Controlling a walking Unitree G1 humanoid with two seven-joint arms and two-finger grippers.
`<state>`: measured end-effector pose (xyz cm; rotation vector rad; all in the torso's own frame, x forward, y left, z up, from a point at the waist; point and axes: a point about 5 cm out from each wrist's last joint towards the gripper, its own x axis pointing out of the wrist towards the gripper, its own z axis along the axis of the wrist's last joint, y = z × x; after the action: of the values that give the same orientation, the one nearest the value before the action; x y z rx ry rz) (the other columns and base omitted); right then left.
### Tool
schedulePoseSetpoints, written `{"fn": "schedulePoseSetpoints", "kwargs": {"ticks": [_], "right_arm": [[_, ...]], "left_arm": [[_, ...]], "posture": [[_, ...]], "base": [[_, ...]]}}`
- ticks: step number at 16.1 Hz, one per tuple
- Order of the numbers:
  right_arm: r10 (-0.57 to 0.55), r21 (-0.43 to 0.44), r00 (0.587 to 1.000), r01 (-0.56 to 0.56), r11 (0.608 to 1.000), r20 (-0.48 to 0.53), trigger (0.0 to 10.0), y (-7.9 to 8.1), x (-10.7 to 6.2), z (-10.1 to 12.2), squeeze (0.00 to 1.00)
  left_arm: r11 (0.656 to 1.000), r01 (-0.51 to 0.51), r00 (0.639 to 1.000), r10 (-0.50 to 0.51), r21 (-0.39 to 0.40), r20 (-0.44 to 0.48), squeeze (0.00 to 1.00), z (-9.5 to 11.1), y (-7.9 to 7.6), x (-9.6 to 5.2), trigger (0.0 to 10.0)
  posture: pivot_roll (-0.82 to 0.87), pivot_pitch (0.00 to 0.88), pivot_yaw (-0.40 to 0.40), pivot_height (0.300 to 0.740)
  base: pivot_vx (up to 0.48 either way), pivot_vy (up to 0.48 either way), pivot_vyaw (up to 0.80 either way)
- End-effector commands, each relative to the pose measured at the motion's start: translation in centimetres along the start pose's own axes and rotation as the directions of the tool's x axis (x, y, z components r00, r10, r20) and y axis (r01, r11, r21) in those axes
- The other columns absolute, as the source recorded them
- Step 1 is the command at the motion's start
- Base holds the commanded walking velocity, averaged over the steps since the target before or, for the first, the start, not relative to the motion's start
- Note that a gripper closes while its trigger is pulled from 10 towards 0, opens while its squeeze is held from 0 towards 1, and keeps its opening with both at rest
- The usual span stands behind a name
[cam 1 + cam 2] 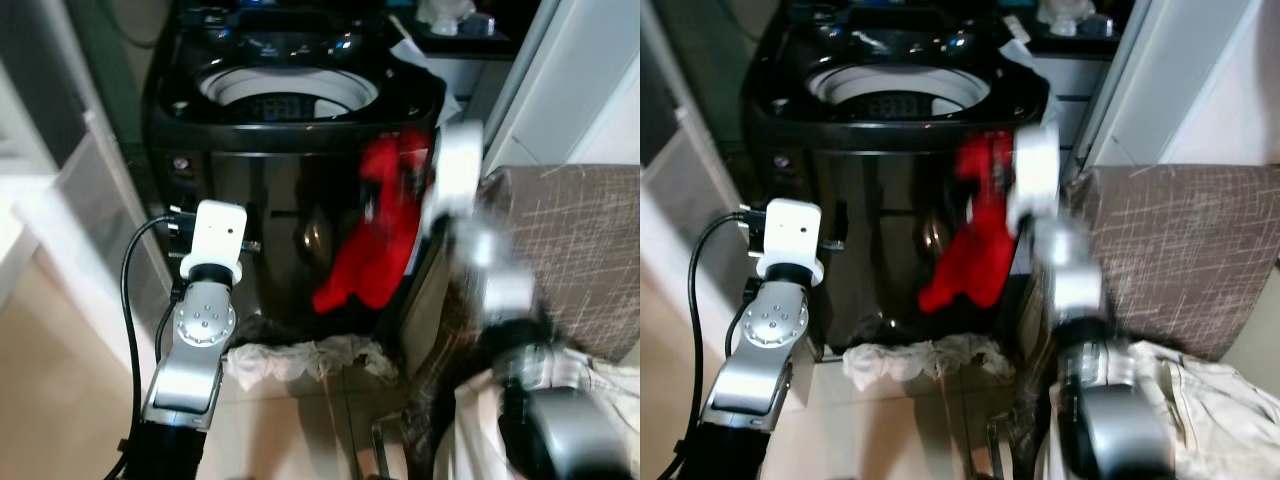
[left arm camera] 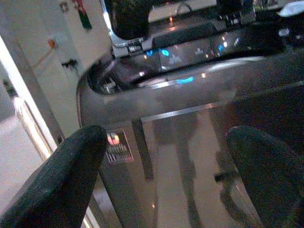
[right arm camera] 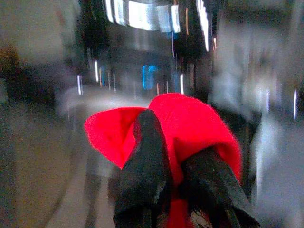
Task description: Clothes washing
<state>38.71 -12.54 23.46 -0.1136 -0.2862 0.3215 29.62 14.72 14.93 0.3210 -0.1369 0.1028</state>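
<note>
Loading step: right gripper [image 3: 178, 187], jaws clamped on bright red cloth garment [image 1: 370, 240], beside glossy black top-loading washing machine [image 1: 290, 110]. Left gripper [image 2: 166, 175] jaws open, idle. Next, likely lift over the rim.

Home laundry corner, top-loading washer [image 1: 290, 110]

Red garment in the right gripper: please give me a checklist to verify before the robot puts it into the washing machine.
1. Grip: the right gripper is shut on the red garment, with the fingers pinching the cloth. Ok.
2. Lid: the washing machine is open and its white drum rim shows. Ok.
3. Height: the garment hangs in front of the machine's dark front panel, below the opening. Not ok, lift it first.
4. Drum contents: the inside is hidden. Cannot tell.
5. Left gripper: open, holding nothing, facing the machine's front, away from the opening. Ok.
6. Steadiness: the right arm is blurred. Cannot tell.
</note>
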Motion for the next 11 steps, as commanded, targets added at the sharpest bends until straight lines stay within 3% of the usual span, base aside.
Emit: {"fn": "schedulePoseSetpoints", "kwargs": {"ticks": [1, 3, 4, 7, 11], "right_arm": [[0.039, -0.037, 0.985, -0.033, 0.999, 0.166, 10.0, 0.0, 2.0, 5.4, 0.01], [0.035, -0.079, 0.968, -0.016, 0.997, 0.247, 10.0, -1.4, 4.6, 10.7, 0.01], [0.039, -0.101, 0.963, -0.012, 0.995, 0.265, 10.0, -1.4, 5.2, 12.2, 0.01], [0.024, -0.148, 0.964, 0.016, 0.989, 0.266, 10.0, -1.4, 5.9, 13.5, 0.0], [-0.02, -0.167, 0.984, 0.05, 0.985, 0.179, 10.0, -0.7, 6.9, 12.5, 0.0]], "left_arm": [[1.0, -0.009, 0.999, 0.009, 0.014, 0.048, 0.0, 0.9, 0.6, 0.2, 10.0], [1.0, 0.012, 0.993, -0.015, 0.026, 0.119, 0.0, 2.3, 0.5, 0.2, 10.0], [1.0, 0.011, 0.991, -0.014, 0.018, 0.135, 0.0, 2.8, 0.6, 0.2, 10.0], [1.0, 0.004, 0.99, -0.006, 0.017, 0.14, 0.0, 3.0, 0.7, 0.1, 10.0], [0.999, -0.03, 0.992, 0.027, 0.019, 0.125, 0.0, 2.6, 1.4, -0.7, 10.0]], "posture": [[0.03, 0.0, -0.044, 0.74], [0.05, 0.0, -0.061, 0.74], [0.06, 0.0, -0.068, 0.74], [0.08, 0.0, -0.087, 0.74], [0.12, 0.0, -0.114, 0.74]], "base": [[0.48, 0.0, 0.0], [0.48, 0.0, 0.0], [0.48, 0.0, 0.0], [0.48, 0.0, 0.0], [0.48, 0.0, 0.0]]}}
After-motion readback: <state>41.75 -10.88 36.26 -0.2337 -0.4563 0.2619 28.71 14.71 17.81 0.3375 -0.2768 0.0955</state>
